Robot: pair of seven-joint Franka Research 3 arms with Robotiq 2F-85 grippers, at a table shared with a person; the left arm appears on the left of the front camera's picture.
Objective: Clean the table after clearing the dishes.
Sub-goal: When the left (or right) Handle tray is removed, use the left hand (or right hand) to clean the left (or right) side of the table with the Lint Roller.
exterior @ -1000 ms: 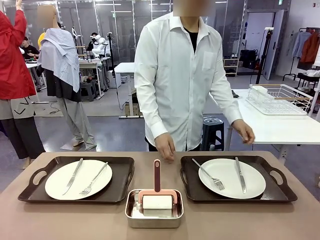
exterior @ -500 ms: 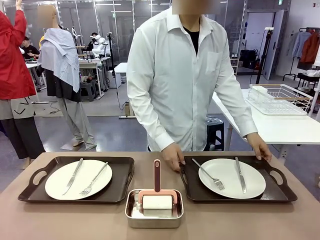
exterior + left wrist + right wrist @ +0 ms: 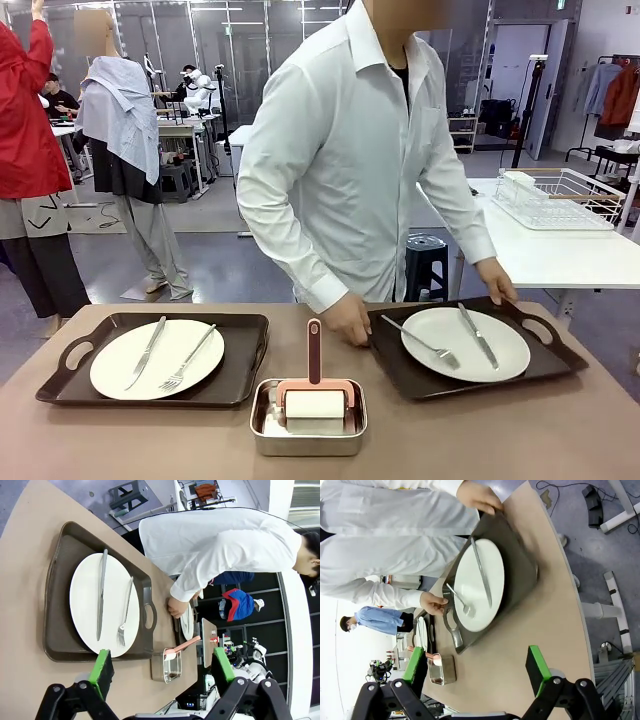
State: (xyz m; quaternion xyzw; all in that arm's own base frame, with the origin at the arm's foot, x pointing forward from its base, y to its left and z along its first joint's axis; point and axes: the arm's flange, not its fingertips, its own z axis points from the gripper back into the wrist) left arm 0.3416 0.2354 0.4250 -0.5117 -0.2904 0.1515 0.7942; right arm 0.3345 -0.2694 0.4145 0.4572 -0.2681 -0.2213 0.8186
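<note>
Left gripper point(image 3: 162, 669) and right gripper point(image 3: 476, 667): fingers apart, empty, over the table point(image 3: 120, 445). Right of the steel pan point(image 3: 300, 445), the person's hands point(image 3: 347, 318) now hold the right tray point(image 3: 392, 362) with its plate point(image 3: 465, 343), skewed and tilted since earlier; left tray point(image 3: 242, 345) unmoved.

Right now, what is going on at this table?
A person across the table grips the right tray with one hand and the other hand. The tray looks tilted, as if it is being lifted, with the right plate on it. The left tray lies flat on the table with the left plate. A steel pan holding a roller stands between the trays. The left gripper and the right gripper hang open above the table, holding nothing.
</note>
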